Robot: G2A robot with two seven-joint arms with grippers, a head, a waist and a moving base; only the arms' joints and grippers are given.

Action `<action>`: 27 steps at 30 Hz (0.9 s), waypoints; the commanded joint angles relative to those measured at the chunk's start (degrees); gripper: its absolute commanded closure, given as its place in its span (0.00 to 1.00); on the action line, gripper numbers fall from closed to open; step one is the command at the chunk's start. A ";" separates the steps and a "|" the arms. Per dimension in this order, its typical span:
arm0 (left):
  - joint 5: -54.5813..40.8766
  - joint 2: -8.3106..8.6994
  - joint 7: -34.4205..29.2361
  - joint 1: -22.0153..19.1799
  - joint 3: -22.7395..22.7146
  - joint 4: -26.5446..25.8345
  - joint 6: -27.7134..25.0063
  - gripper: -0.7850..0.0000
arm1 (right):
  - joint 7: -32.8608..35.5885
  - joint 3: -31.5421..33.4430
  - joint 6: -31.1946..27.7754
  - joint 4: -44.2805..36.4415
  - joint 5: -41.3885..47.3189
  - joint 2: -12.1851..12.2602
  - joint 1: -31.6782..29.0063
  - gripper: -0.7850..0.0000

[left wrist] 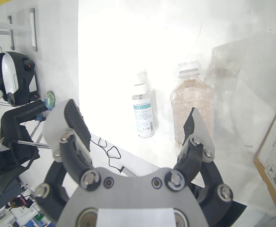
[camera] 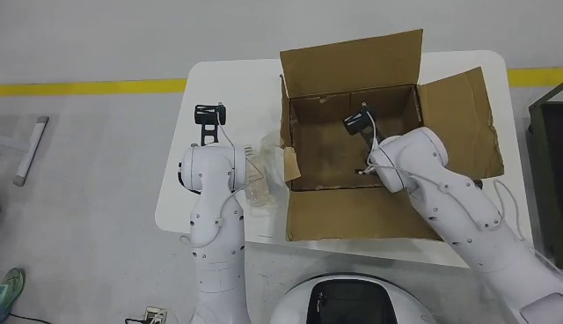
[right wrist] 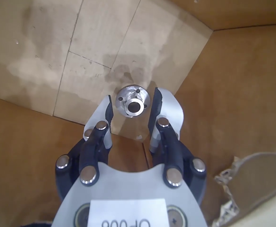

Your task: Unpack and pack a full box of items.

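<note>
Inside the open brown cardboard box, the right gripper points down, jaws parted around a round silver metal flange; the left gripper hangs wide open.

Open cardboard box, centre-right of the top view, holds a metal flange; a spray bottle and a clear bottle are just left of it.

We are seeing a finger of the left gripper covering the foot of the clear bottle, the box running off the picture's edge, and glare, perhaps, washing out the table beyond. The label on the spray bottle is reading too small.
</note>
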 commanded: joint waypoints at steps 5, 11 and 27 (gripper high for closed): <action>0.00 0.00 0.00 0.00 0.00 0.00 0.00 0.00 | 0.00 -0.58 0.85 0.09 -1.37 0.44 -0.69 0.54; 0.00 0.00 0.00 0.00 0.00 0.00 0.00 0.00 | 0.00 -1.27 1.41 1.34 -1.01 0.49 -0.44 0.53; 0.00 0.00 0.00 0.00 0.00 0.00 0.00 0.00 | 0.00 -3.11 2.52 5.85 -1.43 0.16 1.05 0.52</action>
